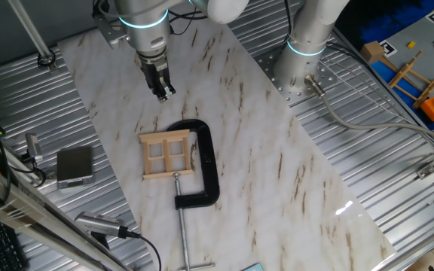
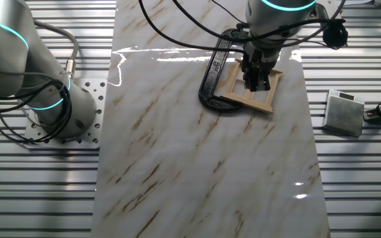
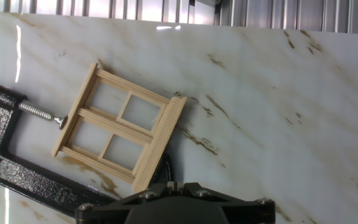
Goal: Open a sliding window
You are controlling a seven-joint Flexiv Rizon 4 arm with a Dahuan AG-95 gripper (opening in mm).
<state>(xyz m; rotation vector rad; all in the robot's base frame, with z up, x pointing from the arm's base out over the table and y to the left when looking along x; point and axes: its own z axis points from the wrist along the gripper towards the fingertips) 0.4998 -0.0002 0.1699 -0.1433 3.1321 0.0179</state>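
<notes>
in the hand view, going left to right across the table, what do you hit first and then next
C-clamp → sliding window → bare marble tabletop

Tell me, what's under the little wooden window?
Through the panes of the sliding window you see only the marble table. The black clamp grips its sides. Whatever is beneath the wooden bars is covered.

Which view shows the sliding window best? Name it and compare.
Hand view: the sliding window looks largest here, panes and crossbars clear. One fixed view shows it small but whole. In the other fixed view the gripper overlaps it.
</notes>
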